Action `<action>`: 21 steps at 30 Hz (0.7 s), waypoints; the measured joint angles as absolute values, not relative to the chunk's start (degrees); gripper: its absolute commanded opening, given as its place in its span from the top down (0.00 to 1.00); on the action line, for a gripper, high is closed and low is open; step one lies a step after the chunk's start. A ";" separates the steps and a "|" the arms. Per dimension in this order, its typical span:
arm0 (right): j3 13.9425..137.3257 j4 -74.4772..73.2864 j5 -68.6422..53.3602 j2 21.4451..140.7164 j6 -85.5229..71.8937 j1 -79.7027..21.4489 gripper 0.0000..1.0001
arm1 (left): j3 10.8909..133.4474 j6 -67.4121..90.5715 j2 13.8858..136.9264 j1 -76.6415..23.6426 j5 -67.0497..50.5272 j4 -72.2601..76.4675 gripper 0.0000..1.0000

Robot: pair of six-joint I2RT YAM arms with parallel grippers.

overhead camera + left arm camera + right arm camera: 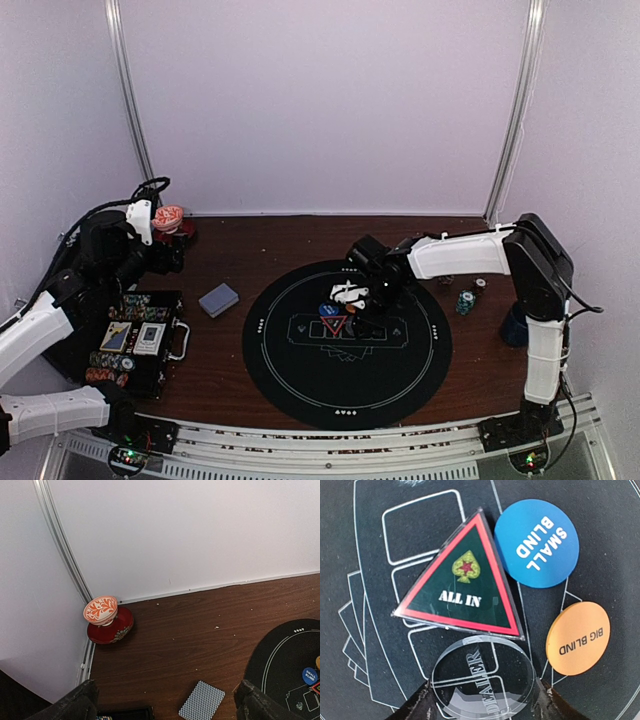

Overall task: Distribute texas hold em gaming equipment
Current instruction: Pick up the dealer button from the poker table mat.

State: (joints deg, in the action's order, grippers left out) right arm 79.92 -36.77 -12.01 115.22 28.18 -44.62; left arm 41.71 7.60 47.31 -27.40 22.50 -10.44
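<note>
1. A brown wooden desk (250, 250), backed by white walls, carries the whole layout.
2. A round black mat (300, 380) printed with white card outlines lies at the desk's centre.
3. The right arm reaches in from the right edge. The right claw (482, 707) sits over the mat's middle, its fingers (417, 707) narrowed against both sides of a clear DEALER button (482, 672). Whether that disc is off the mat cannot be told.
4. The left claw (166, 690) hangs at the far left of the desk, spread wide with nothing between its fingers.
5. An open black case (150, 370) at the near-left edge holds rows of chips and some cards.
6. A dark blue mug (513, 325) stands at the right edge, partly hidden behind the right arm.
7. A red-and-white cup (100, 609) rests on its red saucer (115, 630) in the back-left corner, close to the wall.
8. A deck of grey-blue-backed playing cards (218, 299) lies on bare wood between the case and the mat.
9. A red-edged triangle marker (462, 582) reading ALL IN lies flat at the mat's middle, its lower edge meeting the clear disc's upper rim in the wrist view.
10. A blue SMALL BLIND button (536, 542) lies just beside the triangle, and an orange BIG BLIND button (577, 637) lies near both.
11. A small stack of edge-striped poker chips (466, 301) stands on the wood just right of the mat.
</note>
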 measured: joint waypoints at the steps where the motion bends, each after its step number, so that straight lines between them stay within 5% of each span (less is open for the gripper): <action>1: 80.01 -36.93 -12.01 115.22 28.18 -44.62 0.45 | 41.71 7.60 47.31 -27.38 22.50 -10.44 0.02; 21: 87.70 -35.03 -6.50 112.86 23.51 -40.07 0.53 | 41.71 7.60 47.29 -27.40 22.48 -10.44 0.02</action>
